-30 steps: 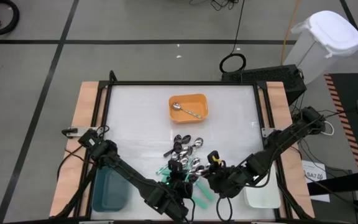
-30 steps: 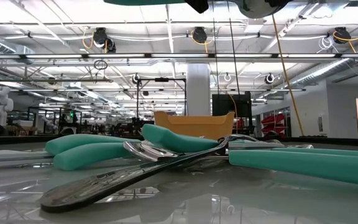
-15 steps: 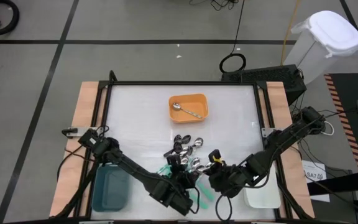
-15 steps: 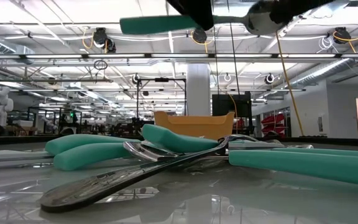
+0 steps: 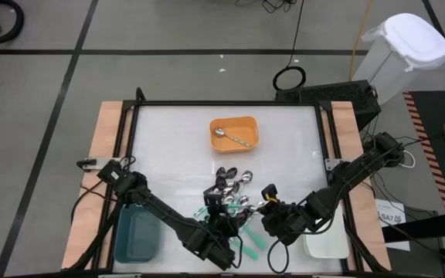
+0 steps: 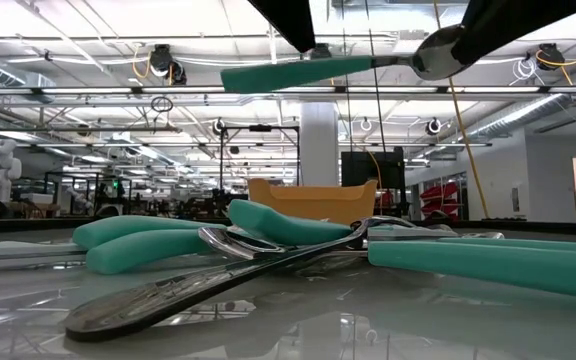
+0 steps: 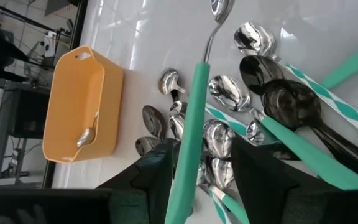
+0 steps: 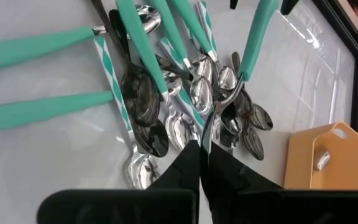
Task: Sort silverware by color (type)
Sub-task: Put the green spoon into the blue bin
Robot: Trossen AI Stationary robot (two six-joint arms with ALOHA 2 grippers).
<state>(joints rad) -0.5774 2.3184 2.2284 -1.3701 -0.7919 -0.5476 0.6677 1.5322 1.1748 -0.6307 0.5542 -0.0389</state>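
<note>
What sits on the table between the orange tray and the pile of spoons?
Nothing. The high view shows a bare strip of white tabletop between the orange tray, which holds one silver spoon, and the spoon pile.

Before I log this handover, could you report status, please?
Right gripper shut on raised teal-handled spoon. Left gripper open around its handle. Pile below.

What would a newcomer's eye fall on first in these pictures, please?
A teal-handled spoon hangs level in the air above the table, its bowl end pinched in the shut right tool and its handle lying between the open fingers of the left tool. Under it lies a spoon pile of teal, silver and black near the table's front, and farther back an orange tray holds one silver spoon.
</note>
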